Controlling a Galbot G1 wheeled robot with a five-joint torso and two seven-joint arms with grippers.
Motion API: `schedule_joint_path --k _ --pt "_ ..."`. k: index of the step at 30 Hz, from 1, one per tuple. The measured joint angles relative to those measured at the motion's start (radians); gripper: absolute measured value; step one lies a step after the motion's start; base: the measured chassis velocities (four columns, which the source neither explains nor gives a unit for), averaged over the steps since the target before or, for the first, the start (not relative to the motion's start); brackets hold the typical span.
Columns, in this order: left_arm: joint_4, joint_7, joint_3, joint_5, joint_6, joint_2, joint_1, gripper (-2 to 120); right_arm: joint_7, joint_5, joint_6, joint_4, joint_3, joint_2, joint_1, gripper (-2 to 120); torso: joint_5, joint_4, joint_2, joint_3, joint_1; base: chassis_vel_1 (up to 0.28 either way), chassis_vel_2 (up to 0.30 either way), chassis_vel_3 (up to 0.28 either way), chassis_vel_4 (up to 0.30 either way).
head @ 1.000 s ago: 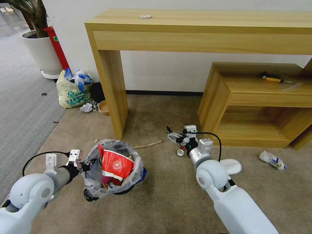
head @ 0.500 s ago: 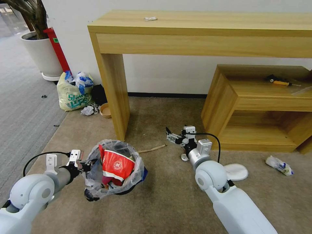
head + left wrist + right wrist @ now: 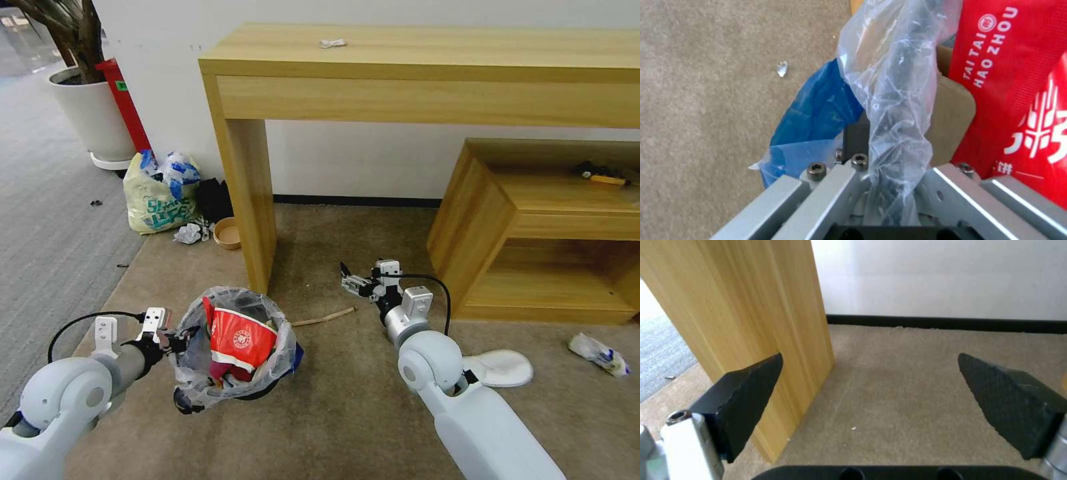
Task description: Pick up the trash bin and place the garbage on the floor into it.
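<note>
Left gripper [image 3: 175, 338]: it is closed on the rim of the bin, with the clear liner pinched between its fingers; the left wrist view shows the plastic running straight into the jaws.
Bin [image 3: 200, 373]: held at the left side of the robot, above the tan carpet [image 3: 333, 407], so I judge the pick-up part as done.
Inside the bin: a red food wrapper lies among other dark pieces, so some garbage is already collected. A blue patch [image 3: 295, 357] hangs at the far rim.
Stick [image 3: 323, 317]: a thin brown strip lies on the carpet between the bin and the right arm, not yet collected.
Right gripper [image 3: 349, 280]: its fingers are spread wide and hold nothing; it hovers well above the carpet near the leg of the wooden table [image 3: 250, 200].
Slipper [image 3: 500, 368]: white, on the carpet just behind the right arm, not yet collected.
Crumpled plastic [image 3: 599, 353]: white with blue, far to the right on the carpet, well apart from both arms.
Remaining work, in my judgement: at least the stick, the slipper and the crumpled plastic must go in the bin.
</note>
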Motion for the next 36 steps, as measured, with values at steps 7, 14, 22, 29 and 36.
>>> schedule_joint_path --k 7,14,22,29,36 --pt "0.004 0.006 0.005 0.008 0.0 -0.003 -0.001 0 0.0 -0.001 0.0 -0.003 0.007 -0.001 -0.005 100 0.0001 -0.0002 0.0 0.0 0.0 0.001 0.156 -0.007 -0.153" --pt "0.006 0.009 0.006 0.011 0.0 -0.007 -0.002 0 0.0 -0.001 0.001 -0.011 0.013 -0.004 -0.005 100 0.0 -0.0001 0.0 0.0 0.0 0.003 0.142 -0.002 -0.139" --pt "0.017 0.013 -0.001 0.012 0.0 -0.003 -0.003 0 -0.006 0.001 0.001 -0.033 0.021 -0.008 -0.004 100 -0.0001 0.0 0.0 0.0 0.0 0.005 0.146 -0.01 -0.146" --pt "0.023 0.023 -0.01 0.016 0.0 -0.001 -0.003 0 -0.023 0.049 -0.021 -0.123 0.059 -0.03 -0.014 100 0.0004 -0.0002 0.0 0.0 0.0 0.002 0.027 0.001 -0.008" --pt "0.024 0.024 -0.014 0.017 0.0 -0.001 0.0 0 -0.242 0.051 -0.003 -0.274 0.107 -0.117 -0.005 100 0.0002 -0.0002 0.0 0.0 0.0 0.0 0.0 0.0 0.0"
